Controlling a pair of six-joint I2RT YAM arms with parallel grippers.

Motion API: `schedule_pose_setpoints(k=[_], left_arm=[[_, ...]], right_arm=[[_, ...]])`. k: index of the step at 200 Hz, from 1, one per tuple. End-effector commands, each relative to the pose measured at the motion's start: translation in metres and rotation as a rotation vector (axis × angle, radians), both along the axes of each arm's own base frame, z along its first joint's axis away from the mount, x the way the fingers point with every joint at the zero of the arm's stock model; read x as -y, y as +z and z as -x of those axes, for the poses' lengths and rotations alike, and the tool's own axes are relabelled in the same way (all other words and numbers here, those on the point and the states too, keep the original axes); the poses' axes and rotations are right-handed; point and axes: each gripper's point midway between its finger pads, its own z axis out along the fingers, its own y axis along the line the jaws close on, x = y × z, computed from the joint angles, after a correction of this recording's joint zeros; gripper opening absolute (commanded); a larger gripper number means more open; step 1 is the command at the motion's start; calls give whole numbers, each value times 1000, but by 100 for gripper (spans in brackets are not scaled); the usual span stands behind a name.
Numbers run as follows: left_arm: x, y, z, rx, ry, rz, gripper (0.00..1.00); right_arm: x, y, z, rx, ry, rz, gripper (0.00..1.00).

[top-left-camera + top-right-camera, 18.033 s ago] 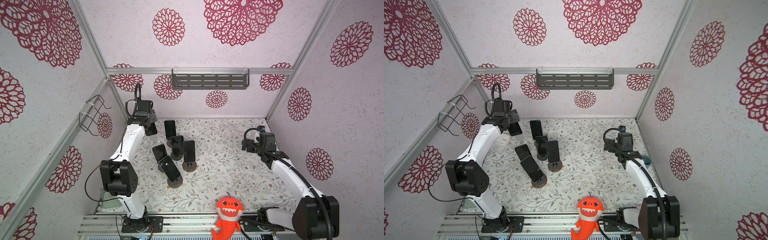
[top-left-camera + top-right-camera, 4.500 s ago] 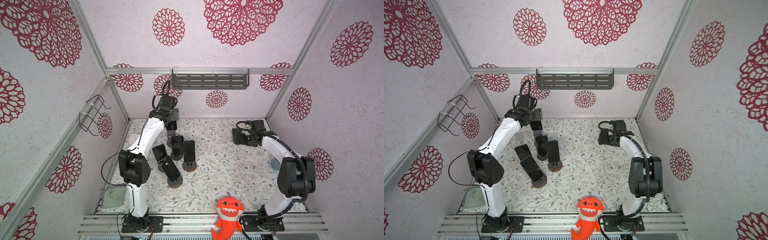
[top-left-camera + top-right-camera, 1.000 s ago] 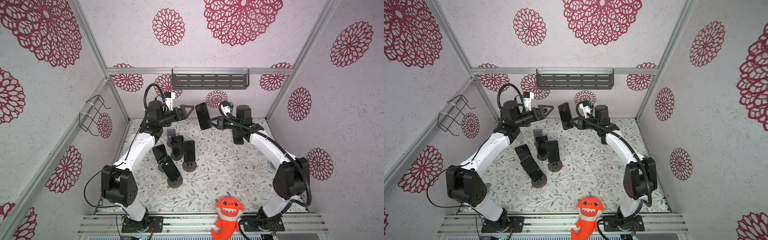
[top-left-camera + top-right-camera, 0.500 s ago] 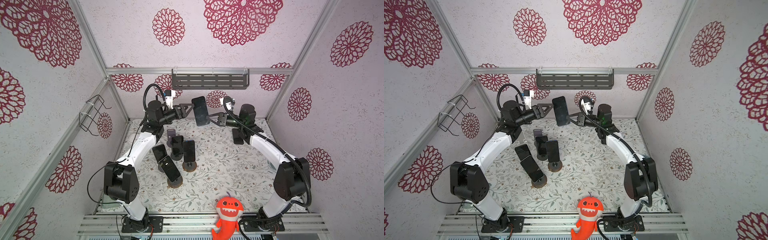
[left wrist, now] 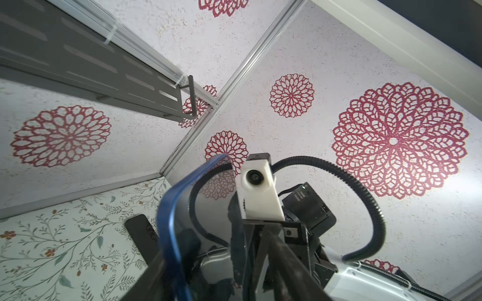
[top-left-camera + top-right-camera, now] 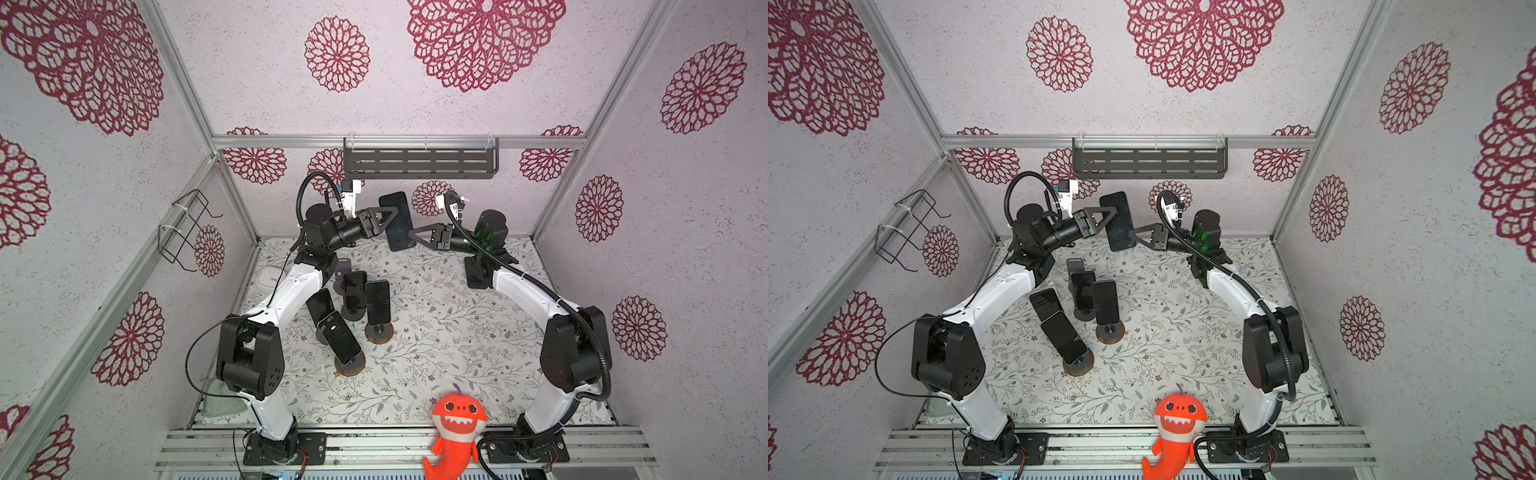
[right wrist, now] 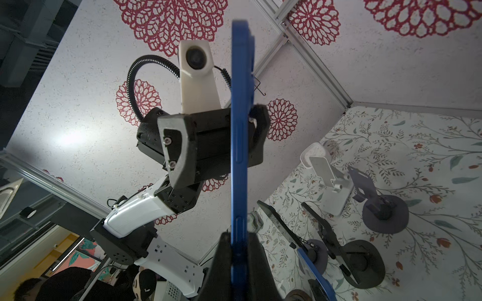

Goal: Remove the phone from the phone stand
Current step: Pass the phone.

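A robot test booth in a lab: aluminium frame point(image 6: 291, 142), flower-papered walls point(image 6: 249, 62), left arm point(image 6: 291, 291) and right arm point(image 6: 528, 295) bolted to a metal rail point(image 6: 374, 444).

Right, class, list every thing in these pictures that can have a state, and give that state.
blue phone: off its stand, held in the air
right gripper: shut on the blue phone
left gripper: open, jaws either side of the blue phone
purple stand: empty
white stand: empty
other phones: four propped on stands, one flat on the table
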Motion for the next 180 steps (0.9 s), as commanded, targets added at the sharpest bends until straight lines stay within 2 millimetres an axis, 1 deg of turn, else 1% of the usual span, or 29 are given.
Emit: schedule_pose_setpoints(k=[1, 19, 35, 50, 73, 105, 111, 115, 121, 123, 127, 135, 141, 150, 163, 180], left_arm=[[1, 18, 3, 50, -20, 39, 50], [0, 20, 3, 52, -14, 42, 41], [-1, 22, 2, 56, -9, 45, 31], [-2, 19, 0, 45, 2, 42, 23], [-2, 15, -1, 34, 11, 30, 17], [0, 15, 1, 35, 16, 30, 10], [0, 14, 2, 36, 15, 29, 9], [0, 14, 2, 38, 16, 29, 7], [1, 14, 2, 38, 16, 28, 6], [0, 14, 2, 38, 18, 28, 5], [0, 13, 2, 39, 19, 26, 4], [-1, 13, 3, 39, 26, 22, 2], [-1, 12, 3, 40, 33, 18, 0], [-2, 10, 2, 36, 45, 8, 0], [-4, 8, 1, 30, 61, -5, 0], [-5, 7, 1, 21, 76, -12, 0]], right_arm=[[1, 34, 14, 126, 31, -51, 0], [0, 32, 14, 120, 36, -49, 0], [-1, 30, 12, 110, 36, -47, 0], [-1, 29, 11, 104, 37, -44, 0], [-2, 28, 11, 96, 44, -40, 0], [-3, 24, 9, 79, 50, -34, 0], [-3, 24, 9, 77, 48, -34, 4], [-3, 24, 8, 76, 44, -34, 8], [-3, 23, 6, 75, 38, -33, 17], [-3, 23, 6, 74, 37, -33, 22], [-3, 23, 5, 72, 34, -31, 29], [-2, 22, 4, 71, 29, -31, 38], [-1, 22, 2, 70, 20, -30, 43], [0, 21, 0, 69, 12, -29, 50], [3, 21, -3, 65, -2, -27, 54], [10, 17, -11, 58, -47, -12, 63]])
